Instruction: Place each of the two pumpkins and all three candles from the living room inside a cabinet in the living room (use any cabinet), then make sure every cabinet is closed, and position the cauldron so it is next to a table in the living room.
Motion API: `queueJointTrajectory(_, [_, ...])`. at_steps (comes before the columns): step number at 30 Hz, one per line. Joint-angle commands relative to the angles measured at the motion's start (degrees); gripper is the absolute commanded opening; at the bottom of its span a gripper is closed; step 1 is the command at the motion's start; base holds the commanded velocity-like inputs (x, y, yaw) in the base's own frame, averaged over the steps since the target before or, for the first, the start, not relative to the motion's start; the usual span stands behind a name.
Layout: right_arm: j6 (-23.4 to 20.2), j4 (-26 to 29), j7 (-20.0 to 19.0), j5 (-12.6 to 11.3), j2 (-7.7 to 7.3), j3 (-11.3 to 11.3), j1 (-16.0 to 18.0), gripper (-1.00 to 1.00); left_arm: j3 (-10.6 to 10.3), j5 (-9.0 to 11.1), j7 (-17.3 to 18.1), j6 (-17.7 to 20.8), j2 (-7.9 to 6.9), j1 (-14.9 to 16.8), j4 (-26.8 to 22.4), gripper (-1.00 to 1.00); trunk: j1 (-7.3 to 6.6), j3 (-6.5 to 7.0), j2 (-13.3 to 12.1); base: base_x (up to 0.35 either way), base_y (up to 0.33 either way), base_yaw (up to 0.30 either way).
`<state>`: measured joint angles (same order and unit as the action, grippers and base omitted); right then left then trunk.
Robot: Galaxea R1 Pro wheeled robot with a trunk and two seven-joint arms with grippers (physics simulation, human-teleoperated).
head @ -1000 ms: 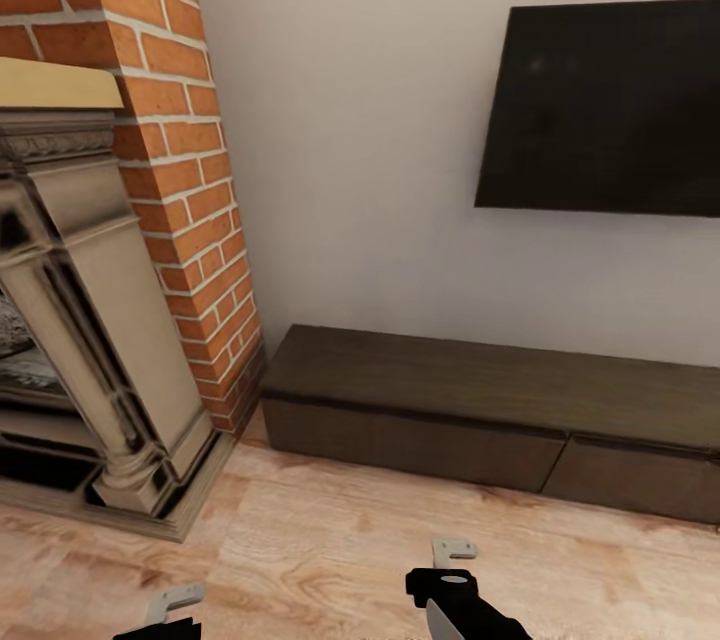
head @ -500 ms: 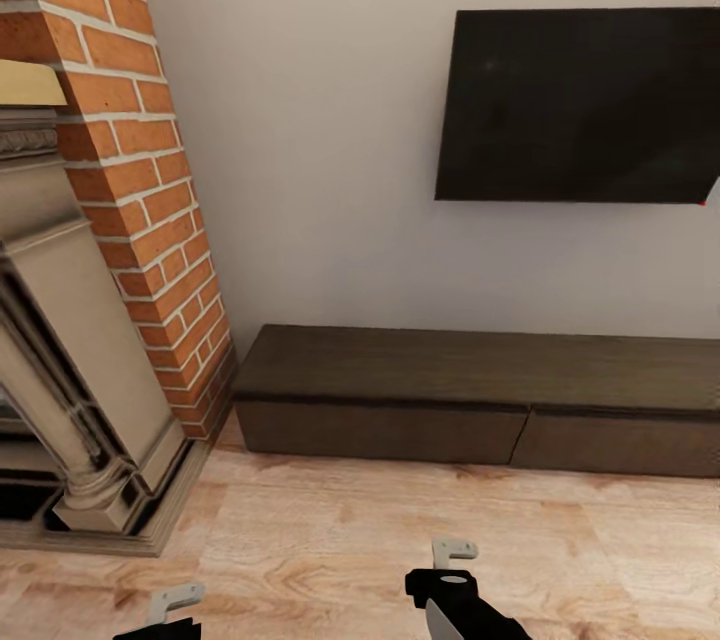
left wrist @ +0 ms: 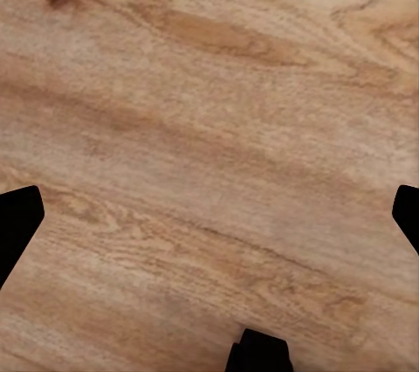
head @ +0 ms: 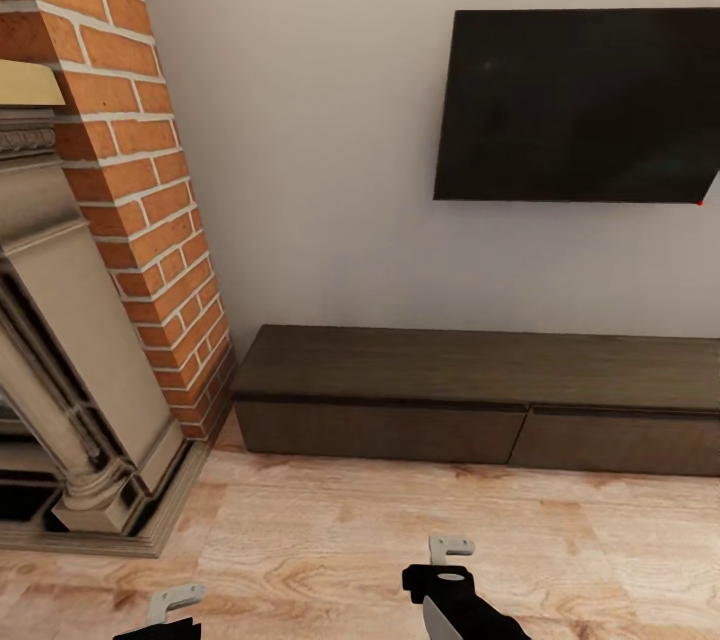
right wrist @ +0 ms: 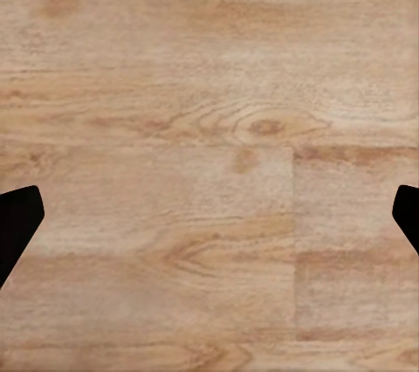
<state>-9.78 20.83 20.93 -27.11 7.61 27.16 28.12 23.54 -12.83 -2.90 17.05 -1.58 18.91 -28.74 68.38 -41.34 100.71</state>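
Pale wood-grain floor (left wrist: pixel 209 127) fills the space between the left gripper (left wrist: pixel 209 215) fingers in the left wrist view; we see the two dark fingertips at opposite edges of the frame, wide apart, with nothing between them. The right gripper (right wrist: pixel 209 215) gives the same reading in the right wrist view: dark tips at either edge, spread wide, bare floorboards between, nothing held.

In the head view, we note the left gripper (head: pixel 172 608) low at the bottom edge, grey bracket visible, and the right gripper (head: pixel 450 560) a little higher and nearer the centre, with its black wrist body trailing to the bottom edge. Both hang over the floor (head: pixel 330 540), well apart from any furniture.

Beyond the grippers, the cabinet (head: pixel 480 400) stands against the white wall (head: pixel 320 170): long, low, dark brown, with two drawer fronts that look flush with each other and closed. Its top is bare as far as the frame reaches; its right end is cut off by the frame edge.

Above the cabinet, a black television (head: pixel 580 105) is mounted on the wall. Just beside the cabinet's left end rises a red brick chimney column (head: pixel 140 170), fronted by a beige carved fireplace surround (head: pixel 70 370).
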Motion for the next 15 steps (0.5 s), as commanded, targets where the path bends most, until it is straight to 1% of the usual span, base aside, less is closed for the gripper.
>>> queueJointTrajectory(1, [-0.1, 0.0, 0.0, 0.0, -0.02, 0.0, 0.0, 1.00, 0.0, 0.0, 0.0, 0.0, 0.00, 0.0, 0.0, 1.00, 0.00, 0.00, 0.0, 0.000, 0.000, 0.000])
queueJointTrajectory(6, [-0.2, 0.0, 0.0, -0.1, -0.15, -0.1, 0.0, 1.00, 0.0, 0.0, 0.0, 0.0, 0.00, 0.0, 0.0, 1.00, 0.00, 0.00, 0.0, 0.000, 0.000, 0.000])
queueJointTrajectory(11, [-0.2, 0.0, -0.1, -0.6, -0.28, -1.9, 0.0, 1.00, 0.0, 0.0, 0.0, 0.0, 0.00, 0.0, 0.0, 1.00, 0.00, 0.00, 0.0, 0.000, 0.000, 0.000])
queueJointTrajectory(14, [-0.3, 0.0, -0.2, -0.7, -0.34, -2.3, 0.0, 1.00, 0.0, 0.0, 0.0, 0.0, 0.00, 0.0, 0.0, 1.00, 0.00, 0.00, 0.0, 0.000, 0.000, -0.025])
queueJointTrajectory(15, [-0.3, 0.0, -0.2, -0.8, -0.37, -2.4, 0.0, 1.00, 0.0, 0.0, 0.0, 0.0, 0.00, 0.0, 0.0, 1.00, 0.00, 0.00, 0.0, 0.000, 0.000, -0.154])
